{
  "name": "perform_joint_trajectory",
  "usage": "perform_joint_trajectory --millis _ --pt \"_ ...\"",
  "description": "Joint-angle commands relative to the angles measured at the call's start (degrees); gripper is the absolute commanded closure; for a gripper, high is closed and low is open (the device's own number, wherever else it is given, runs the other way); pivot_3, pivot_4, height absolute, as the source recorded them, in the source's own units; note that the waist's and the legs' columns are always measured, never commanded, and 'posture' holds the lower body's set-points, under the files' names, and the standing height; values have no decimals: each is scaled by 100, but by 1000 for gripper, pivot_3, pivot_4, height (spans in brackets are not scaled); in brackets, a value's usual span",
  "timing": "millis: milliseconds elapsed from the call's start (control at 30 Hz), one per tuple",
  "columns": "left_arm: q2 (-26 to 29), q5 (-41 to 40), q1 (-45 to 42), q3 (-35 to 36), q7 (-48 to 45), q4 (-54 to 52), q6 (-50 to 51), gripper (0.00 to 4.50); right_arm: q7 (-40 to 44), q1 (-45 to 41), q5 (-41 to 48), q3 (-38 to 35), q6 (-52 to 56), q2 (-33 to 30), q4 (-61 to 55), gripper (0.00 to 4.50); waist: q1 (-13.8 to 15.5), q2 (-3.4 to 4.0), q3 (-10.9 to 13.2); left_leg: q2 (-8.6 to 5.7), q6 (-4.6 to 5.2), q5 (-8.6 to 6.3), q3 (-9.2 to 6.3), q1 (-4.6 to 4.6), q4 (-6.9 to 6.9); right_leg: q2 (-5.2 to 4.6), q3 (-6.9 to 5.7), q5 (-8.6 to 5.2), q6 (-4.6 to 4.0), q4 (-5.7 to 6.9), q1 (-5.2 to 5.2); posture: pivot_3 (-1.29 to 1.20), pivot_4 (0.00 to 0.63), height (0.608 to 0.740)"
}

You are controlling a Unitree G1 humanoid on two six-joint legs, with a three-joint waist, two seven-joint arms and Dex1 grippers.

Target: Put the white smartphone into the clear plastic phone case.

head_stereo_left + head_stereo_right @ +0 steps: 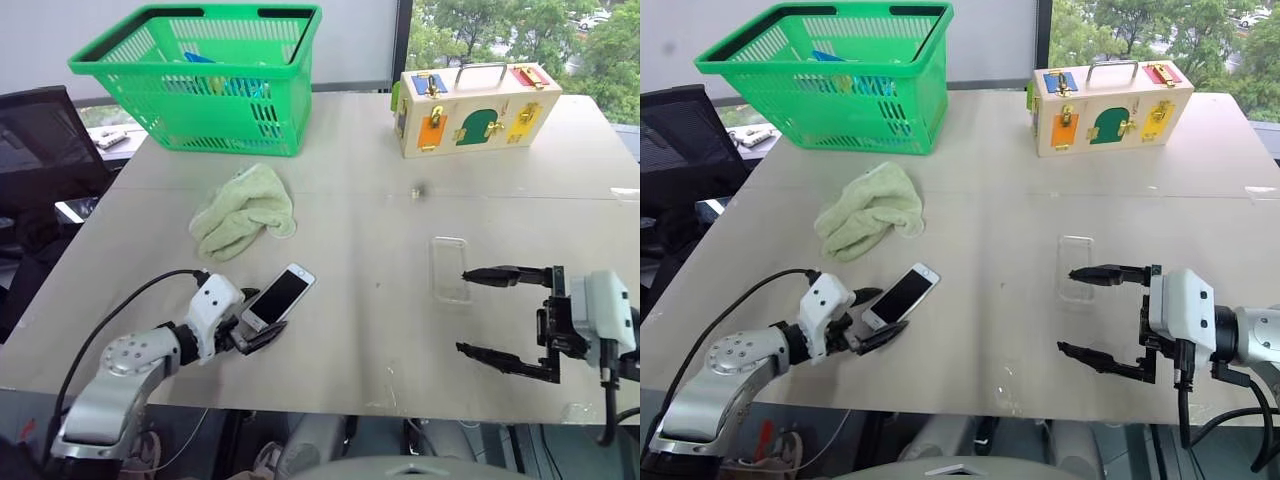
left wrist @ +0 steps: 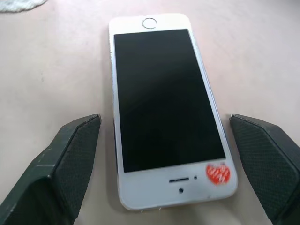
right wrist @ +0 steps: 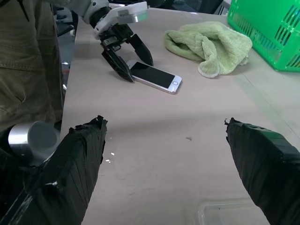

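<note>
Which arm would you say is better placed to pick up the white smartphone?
Left. Its gripper is open with its fingers either side of the white smartphone; the right gripper is across the table, by the clear case.

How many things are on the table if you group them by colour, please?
Green: 2, the basket and the cloth
White: 1, the smartphone
Clear: 1, the phone case
Wooden with coloured doors: 1, the latch box
Total: 5
</note>
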Motion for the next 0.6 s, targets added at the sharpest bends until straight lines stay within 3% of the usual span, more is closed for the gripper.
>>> perform_joint_trajectory --millis 33,133,200,467,600 --pt "55 427 419 -513 -445 755 -529 0 -63 -46 59 -5 16 -54 -207 76 -11 8 -11 0 4 -2 3 -1 -1 -1 0 1 0 -6 0 0 150 740" --pt "83 649 438 -525 -366 1035 -832 743 -92 -25 62 -11 37 -49 -237 0 -55 12 -30 0 8 -5 7 0 -8 -3 2 8 -10 -16 1 0 150 740" --pt "111 606 458 -498 -386 1009 -872 1554 -93 -3 62 -31 38 -54 -239 0 -81 14 -39 0 8 -5 6 2 -12 -3 2 7 -8 -17 2 0 150 740" --pt "123 41 494 -237 -461 264 -786 1640 -198 -40 42 -23 104 -36 -288 0 -215 26 -55 6 8 -5 9 16 -22 -6 0 0 4 -17 10 0 150 740" --pt "254 -608 162 -30 -788 -258 -409 1640 -351 -36 56 -52 138 13 -321 0 -214 -27 -22 6 9 -5 6 6 -22 -5 -8 0 3 -17 2 0 150 740"
